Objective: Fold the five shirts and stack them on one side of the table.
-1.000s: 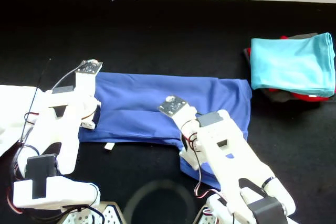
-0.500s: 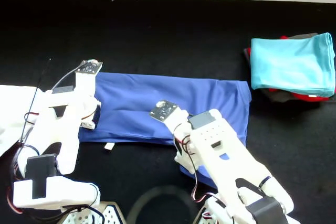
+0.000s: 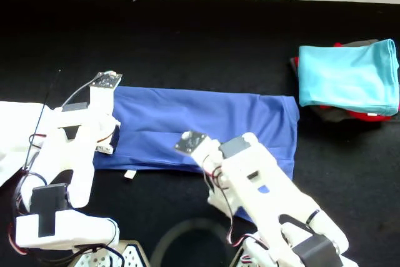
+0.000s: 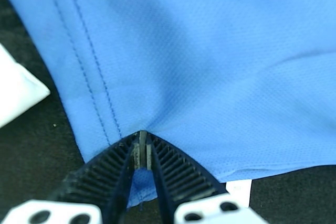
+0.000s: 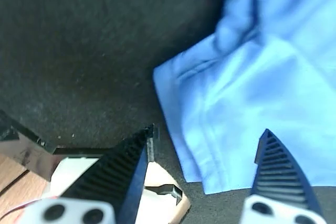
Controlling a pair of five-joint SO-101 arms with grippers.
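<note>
A blue shirt point(image 3: 206, 126) lies folded lengthwise across the middle of the black table. My left gripper point(image 4: 142, 150) is shut on the stitched hem of the blue shirt point(image 4: 210, 66), at the shirt's left end point(image 3: 106, 145) in the high view. My right gripper point(image 5: 207, 132) is open above the blue shirt's loose lower flap point(image 5: 247, 103), with a corner of the flap between its fingers. The right arm point(image 3: 250, 173) covers that flap in the high view. A folded cyan shirt point(image 3: 347, 76) tops a stack with red and grey shirts point(image 3: 350, 115) at the right.
A white shirt point(image 3: 9, 136) lies at the table's left edge, its corner point(image 4: 16, 98) near my left gripper. A small white tag point(image 3: 130, 174) sticks out below the blue shirt. The arm's base point(image 5: 157, 182) sits close under my right gripper.
The right arm has turned a little in place over the shirt's lower flap. The left arm and the shirt's left end have not moved.
</note>
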